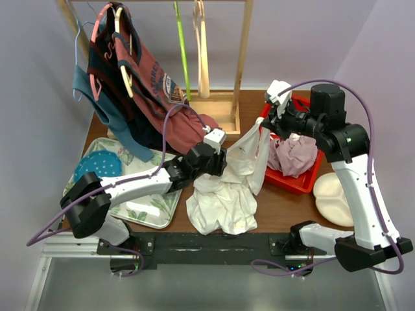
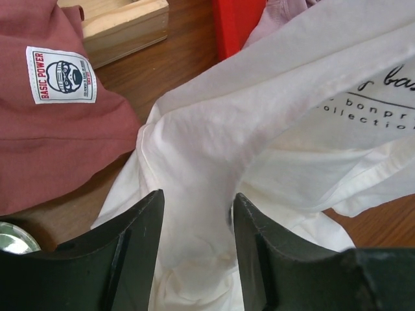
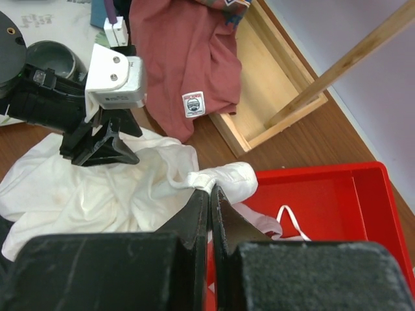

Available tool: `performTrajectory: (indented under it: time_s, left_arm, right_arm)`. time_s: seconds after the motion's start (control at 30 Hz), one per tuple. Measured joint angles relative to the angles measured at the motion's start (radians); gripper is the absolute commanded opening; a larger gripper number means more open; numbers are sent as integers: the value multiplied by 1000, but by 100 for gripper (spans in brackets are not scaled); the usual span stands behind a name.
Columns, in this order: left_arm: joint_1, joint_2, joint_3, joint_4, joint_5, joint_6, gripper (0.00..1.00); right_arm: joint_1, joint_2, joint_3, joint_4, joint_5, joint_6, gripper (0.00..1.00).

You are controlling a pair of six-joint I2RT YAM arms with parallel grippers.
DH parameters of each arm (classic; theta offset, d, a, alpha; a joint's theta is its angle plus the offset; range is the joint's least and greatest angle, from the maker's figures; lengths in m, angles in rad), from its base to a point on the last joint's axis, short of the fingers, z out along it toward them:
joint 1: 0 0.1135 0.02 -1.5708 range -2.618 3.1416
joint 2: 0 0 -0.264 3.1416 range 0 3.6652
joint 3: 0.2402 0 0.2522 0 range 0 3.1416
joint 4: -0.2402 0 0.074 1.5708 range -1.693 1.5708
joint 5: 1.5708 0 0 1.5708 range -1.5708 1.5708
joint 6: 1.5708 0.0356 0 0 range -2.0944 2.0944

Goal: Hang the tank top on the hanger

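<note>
The right gripper's [image 3: 209,194] black fingers sat closest to its wrist camera. They were pressed together on a rolled edge of the thin white sleeveless tank top [image 3: 97,194], just beside the rim of the red plastic bin [image 3: 311,178]. The left gripper's [image 2: 198,240] fingers stood about half open around the bunch of white cloth, still closing. The folds lay loosely between the fingers, so the bunch was straddled and not yet clamped.

In the overhead view the tank top [image 1: 224,194] was stretched between the two arms. One part was lifted toward the right gripper [image 1: 264,122], another was gathered at the left gripper [image 1: 220,159], and the rest was heaped on the brown table [image 1: 285,210]. Taking hold of it at two separated places was probably meant to spread the garment and expose an opening.

The slim lime-green plastic hanger [image 1: 182,48] hung on the pale wooden rack [image 1: 243,58] at the back, well apart from the cloth, next to the faded-red printed shirt [image 1: 162,91]. The tank top was not yet on it.
</note>
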Motion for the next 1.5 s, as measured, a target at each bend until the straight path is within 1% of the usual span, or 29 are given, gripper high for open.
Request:
performTrajectory:
  time_s: [0.07,0.1,0.13,0.17,0.2,0.23,0.37,0.47,0.57,0.67,0.73,0.83,0.97,1.1,1.2,1.3,1.33,1.4,1.5]
  left_arm:
    - [9,1,-3,2,19,3,49]
    - [14,2,-4,3,32,6,44]
    - [18,3,-5,6,41,7,31]
    - [21,7,-6,8,56,13,24]
    - [25,13,-6,11,65,16,9]
    - [27,19,-6,13,78,21,1]
    - [33,32,-10,14,113,26,0]
    - [36,1,-30,8,121,37,0]
    - [53,-121,-47,-56,117,59,0]
    - [79,-299,-29,-142,112,98,0]
    - [97,-405,36,-212,108,125,0]
    - [118,-483,203,-301,109,171,0]
    - [122,-488,426,-396,134,224,0]
    - [122,-446,632,-484,160,262,0]
    - [122,-434,715,-515,175,280,0]
    - [122,-457,698,-537,188,285,0]
    - [122,-477,646,-519,193,281,0]
    - [122,-526,525,-513,205,266,0]
    - [122,-617,230,-452,234,206,0]
  right_arm:
    - [-13,-3,0,1,0,6,0]
    - [-18,-6,0,1,0,9,0]
    - [-22,-7,0,0,0,11,0]
    - [-27,-8,1,0,0,13,0]
    - [-32,-9,3,0,1,15,0]
    - [-34,-9,6,0,1,17,0]
    - [-48,-16,10,-1,2,24,0]
    - [-54,-27,11,-1,6,29,0]
    - [-56,-33,22,-2,42,30,0]
    - [-59,-33,50,-2,94,29,0]
    - [-59,-31,79,-3,127,28,0]
    - [-59,-16,165,-11,154,27,0]
    - [-62,14,316,-24,159,26,0]
    - [-108,27,467,-31,157,26,0]
    - [-129,-2,488,-31,151,21,0]
    - [-130,-63,395,-38,121,-5,0]
    - [-130,-90,330,-34,101,-17,0]
    - [-131,-137,198,-43,71,-35,0]
    - [-131,-167,-53,-38,27,-51,0]
